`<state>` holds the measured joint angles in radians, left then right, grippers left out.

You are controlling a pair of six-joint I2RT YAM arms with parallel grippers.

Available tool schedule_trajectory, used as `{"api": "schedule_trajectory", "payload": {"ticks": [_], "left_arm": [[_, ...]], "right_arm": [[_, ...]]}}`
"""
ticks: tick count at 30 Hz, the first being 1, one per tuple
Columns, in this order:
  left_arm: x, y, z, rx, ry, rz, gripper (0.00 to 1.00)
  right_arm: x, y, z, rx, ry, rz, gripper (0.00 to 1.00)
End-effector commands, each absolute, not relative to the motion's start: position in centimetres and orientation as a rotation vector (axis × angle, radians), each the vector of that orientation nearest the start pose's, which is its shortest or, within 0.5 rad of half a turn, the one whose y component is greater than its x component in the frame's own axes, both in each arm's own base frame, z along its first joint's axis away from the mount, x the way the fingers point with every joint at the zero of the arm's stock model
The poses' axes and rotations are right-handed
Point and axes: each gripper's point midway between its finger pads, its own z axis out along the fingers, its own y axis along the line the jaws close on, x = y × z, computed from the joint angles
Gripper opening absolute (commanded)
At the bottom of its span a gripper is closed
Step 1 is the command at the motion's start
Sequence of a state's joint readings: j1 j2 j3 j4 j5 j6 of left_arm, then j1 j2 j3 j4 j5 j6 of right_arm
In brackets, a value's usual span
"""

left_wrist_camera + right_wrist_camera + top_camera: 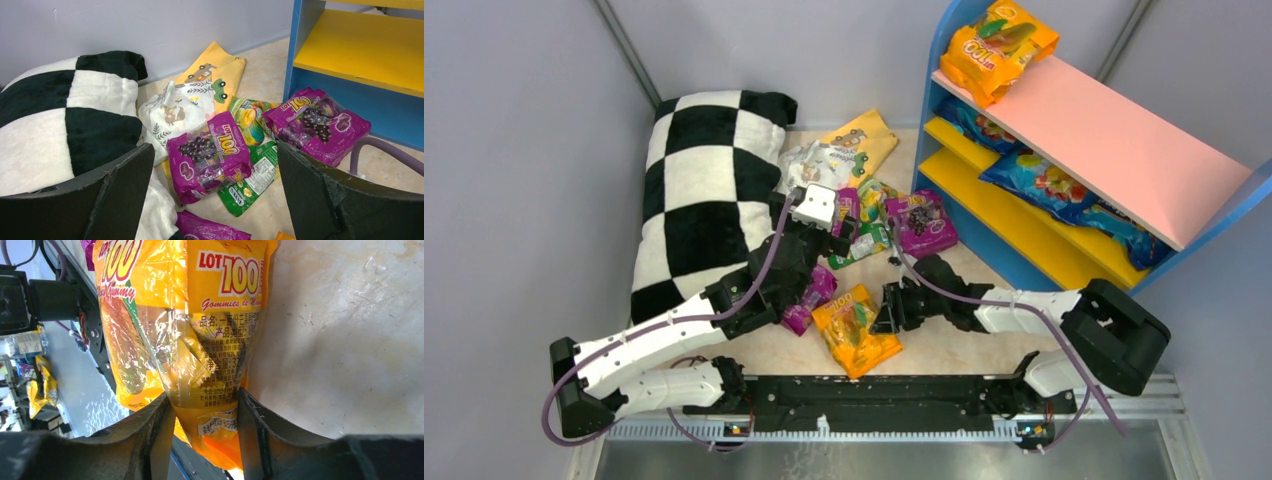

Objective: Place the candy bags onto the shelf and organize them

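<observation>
My right gripper (pixel 886 310) is closing on the end of an orange candy bag (pixel 856 330); in the right wrist view (pixel 205 402) the bag (pixel 190 315) is between both fingers. My left gripper (pixel 849 225) is open and empty above the floor pile. In the left wrist view (pixel 215 150) a purple bag (pixel 210 150) lies ahead between the wide jaws, over a green bag (pixel 252 180). Another purple bag (pixel 315 122) lies near the shelf (pixel 360 50). The shelf (pixel 1124 140) holds orange bags (pixel 999 45) on its pink top and blue bags (pixel 1039 180) on a yellow board.
A black-and-white checkered pillow (pixel 704 190) lies at the left, touching the left arm. A yellow and white printed cloth (pixel 839 150) lies behind the pile. A further purple bag (pixel 812 297) lies under the left arm. The black base rail (pixel 864 390) runs along the near edge.
</observation>
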<state>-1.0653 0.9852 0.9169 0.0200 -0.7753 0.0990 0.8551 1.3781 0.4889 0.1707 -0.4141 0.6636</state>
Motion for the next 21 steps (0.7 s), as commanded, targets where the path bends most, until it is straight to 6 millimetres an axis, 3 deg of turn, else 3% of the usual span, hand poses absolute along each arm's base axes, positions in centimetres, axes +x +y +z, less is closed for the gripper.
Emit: {"api": "schedule_trajectory", "payload": {"ticks": [1,12,16,21], "left_arm": [[26.5,-21.5,34.5,0.289,1.545,-0.143,0.98],[26.5,-21.5,34.4,0.288,1.548,-0.14,0.98],[26.6,-21.5,34.4,0.289,1.547,-0.139,0.98],[26.5,-21.4,34.6,0.286,1.544,-0.141,0.98]], "right_arm": [[15.2,31.4,7.4,-0.439,2.369,1.249,0.41],[16.4,30.4,10.3,-0.381,2.274,1.184,0.02],[16.7,29.6,11.2,-0.402,2.28,1.111,0.0],[17.2,27.9,14.7,-0.437,2.202,1.013,0.0]]}}
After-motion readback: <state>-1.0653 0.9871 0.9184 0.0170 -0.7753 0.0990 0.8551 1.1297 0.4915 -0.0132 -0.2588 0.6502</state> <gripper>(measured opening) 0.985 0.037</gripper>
